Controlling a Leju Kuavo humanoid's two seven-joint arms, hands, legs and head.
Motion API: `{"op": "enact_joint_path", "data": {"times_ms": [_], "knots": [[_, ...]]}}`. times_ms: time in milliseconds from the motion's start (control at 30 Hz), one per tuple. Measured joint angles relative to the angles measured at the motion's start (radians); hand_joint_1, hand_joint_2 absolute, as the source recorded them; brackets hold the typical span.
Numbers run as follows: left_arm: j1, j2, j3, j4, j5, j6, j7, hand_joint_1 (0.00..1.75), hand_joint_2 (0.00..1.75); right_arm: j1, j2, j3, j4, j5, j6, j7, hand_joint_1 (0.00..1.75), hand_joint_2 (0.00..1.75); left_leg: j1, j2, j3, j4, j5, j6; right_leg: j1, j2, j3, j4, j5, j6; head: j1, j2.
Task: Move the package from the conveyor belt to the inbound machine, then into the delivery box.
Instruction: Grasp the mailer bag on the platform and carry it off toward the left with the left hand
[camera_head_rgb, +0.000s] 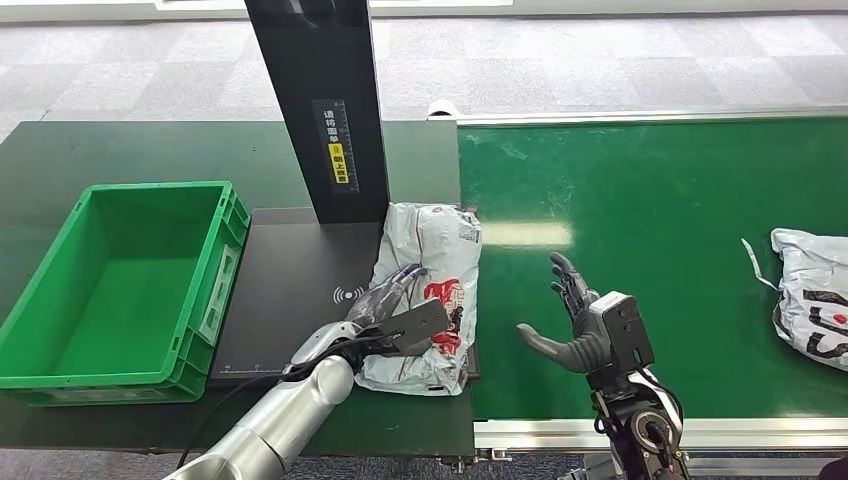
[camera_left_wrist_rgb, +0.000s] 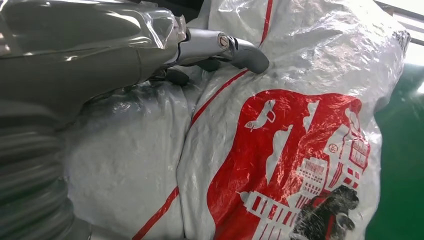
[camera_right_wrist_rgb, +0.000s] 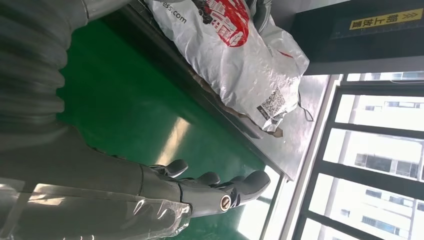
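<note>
The left arm (camera_head_rgb: 290, 415) is a smooth silver tube with a black cable at its wrist, ending in a dark grey left hand (camera_head_rgb: 392, 296). The right hand (camera_head_rgb: 568, 318), at three o'clock of it, has grey fingers, a black boxy wrist block, a ribbed grey cover and brass-coloured screws.

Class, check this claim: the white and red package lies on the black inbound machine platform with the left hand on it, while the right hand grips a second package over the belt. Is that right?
One part is wrong. The right hand grips nothing: the head view shows its fingers spread open over the green conveyor belt. The second package lies apart, further along the belt. The white and red package is on the inbound machine platform under the left hand.
</note>
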Motion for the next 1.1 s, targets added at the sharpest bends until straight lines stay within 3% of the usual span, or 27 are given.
{"op": "enact_joint_path", "data": {"times_ms": [33, 133, 167, 200, 433, 667, 833, 1100], "knots": [[-0.007, 0.000, -0.002, 0.008, -0.011, -0.015, -0.001, 0.14, 1.75, -0.002, 0.001, -0.001, 0.002, 0.000, 0.003, 0.000, 0.00, 1.75, 0.000, 0.000, 0.001, 0.000, 0.000, 0.000, 0.000, 0.000, 0.001, 0.000, 0.000, 0.000, 0.000, 0.000], [-0.024, -0.002, -0.010, 0.033, -0.042, -0.035, -0.010, 1.34, 1.75, -0.011, 0.006, -0.002, 0.009, 0.001, 0.007, 0.000, 0.00, 1.75, 0.000, 0.000, 0.003, 0.000, 0.000, 0.000, 0.000, 0.000, 0.003, 0.000, 0.000, 0.000, 0.000, 0.000], [-0.026, -0.003, -0.012, 0.039, -0.051, -0.027, -0.018, 1.62, 1.75, -0.012, 0.008, -0.003, 0.010, 0.002, 0.009, 0.000, 0.00, 1.75, 0.000, 0.000, 0.004, 0.000, 0.000, 0.000, 0.000, -0.001, 0.004, 0.000, 0.000, 0.000, 0.000, 0.000], [-0.024, -0.004, -0.013, 0.043, -0.058, -0.010, -0.029, 1.68, 1.75, -0.011, 0.010, -0.004, 0.011, 0.002, 0.013, 0.000, 0.00, 1.75, 0.000, 0.000, 0.004, 0.000, 0.000, 0.000, 0.000, -0.001, 0.004, 0.000, 0.000, 0.000, 0.000, 0.000], [0.018, 0.002, -0.014, 0.025, -0.122, 0.191, -0.102, 1.69, 1.75, 0.006, 0.010, -0.005, 0.011, -0.058, 0.106, 0.000, 0.00, 1.75, 0.000, 0.000, 0.004, 0.000, 0.000, 0.000, 0.000, -0.001, 0.003, 0.000, 0.000, 0.000, 0.000, 0.000], [0.026, 0.010, -0.014, 0.009, -0.132, 0.212, -0.104, 1.69, 1.75, 0.006, 0.010, -0.005, 0.011, -0.064, 0.115, 0.000, 0.00, 1.75, 0.000, 0.000, 0.002, 0.000, 0.000, 0.000, 0.000, -0.001, 0.002, 0.000, 0.000, 0.000, 0.000, 0.000], [0.055, 0.017, -0.011, -0.019, -0.169, 0.304, -0.095, 1.75, 1.75, 0.003, 0.009, -0.004, 0.012, -0.071, 0.132, 0.001, 0.00, 1.75, 0.000, 0.000, 0.000, 0.000, 0.000, 0.000, 0.000, 0.000, 0.000, 0.000, 0.000, 0.000, 0.000, 0.000], [0.101, 0.037, 0.006, -0.089, -0.187, 0.358, -0.103, 1.75, 1.75, -0.047, -0.001, 0.005, 0.044, -0.087, 0.153, 0.004, 0.00, 1.75, 0.000, 0.000, -0.001, 0.000, 0.000, 0.000, 0.000, -0.001, -0.002, 0.000, 0.000, 0.000, 0.000, 0.000]]}}
